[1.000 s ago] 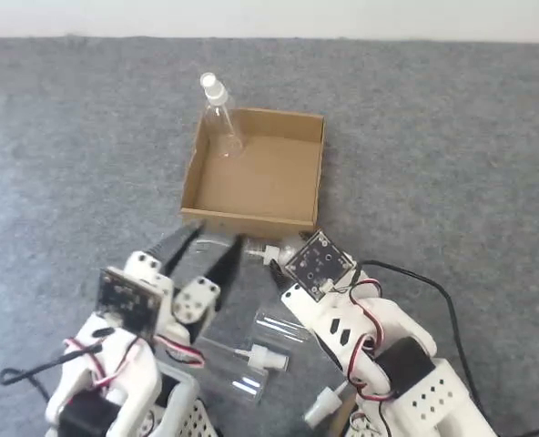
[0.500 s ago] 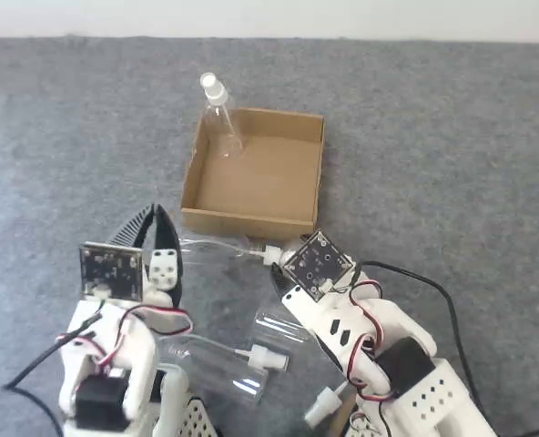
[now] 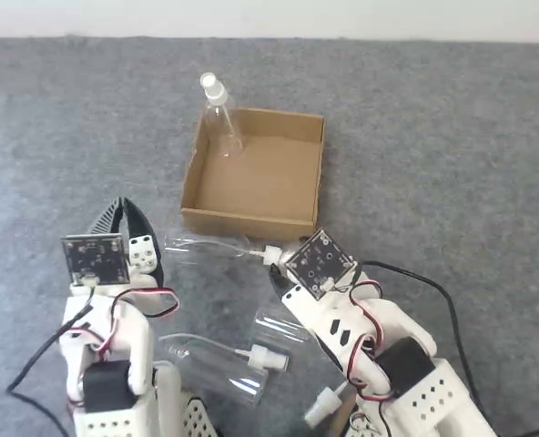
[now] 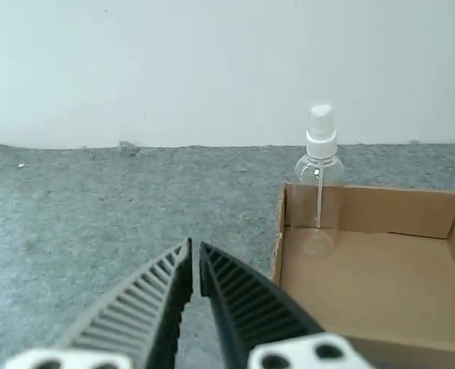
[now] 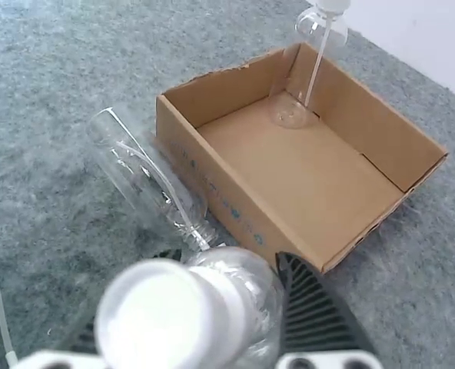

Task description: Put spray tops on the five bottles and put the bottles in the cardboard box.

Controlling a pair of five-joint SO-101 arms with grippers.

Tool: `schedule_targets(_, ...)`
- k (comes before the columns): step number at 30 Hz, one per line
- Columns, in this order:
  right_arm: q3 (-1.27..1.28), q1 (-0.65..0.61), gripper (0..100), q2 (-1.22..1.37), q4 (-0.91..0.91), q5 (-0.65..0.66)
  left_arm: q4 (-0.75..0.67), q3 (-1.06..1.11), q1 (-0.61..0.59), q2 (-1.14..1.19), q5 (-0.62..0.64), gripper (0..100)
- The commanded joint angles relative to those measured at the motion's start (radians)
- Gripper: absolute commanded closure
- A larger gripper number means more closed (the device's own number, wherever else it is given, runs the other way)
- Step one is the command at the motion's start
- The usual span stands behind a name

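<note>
A clear bottle lies on the carpet along the front wall of the cardboard box. My right gripper is shut on a white spray top at the bottle's neck, with the tube inside the bottle. Another bottle with its spray top on stands in the box's far left corner. Left of the lying bottle, my left gripper is shut on nothing.
Near the arm bases lie two clear bottles and two loose white spray tops. Grey carpet stretches free to the left and right of the box.
My left gripper let go of the lying bottle, swung away to the left and shut. The right gripper has kept still on the spray top.
</note>
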Motion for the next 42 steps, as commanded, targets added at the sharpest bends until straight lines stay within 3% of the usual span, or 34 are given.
schedule_targets(1, -0.132, 0.018, 96.0, -0.021, 0.077, -0.018, -0.028, -0.005, -0.006, -0.012, 0.054, 99)
schedule_targets(18, -0.407, 0.015, 96.1, 0.019, 0.202, -0.015, -0.066, 0.038, -0.005, -0.012, 0.051, 99)
schedule_targets(42, -0.956, 0.012, 96.4, 0.704, 0.197, 0.002, -0.066, 0.038, -0.011, -0.012, 0.051, 99)
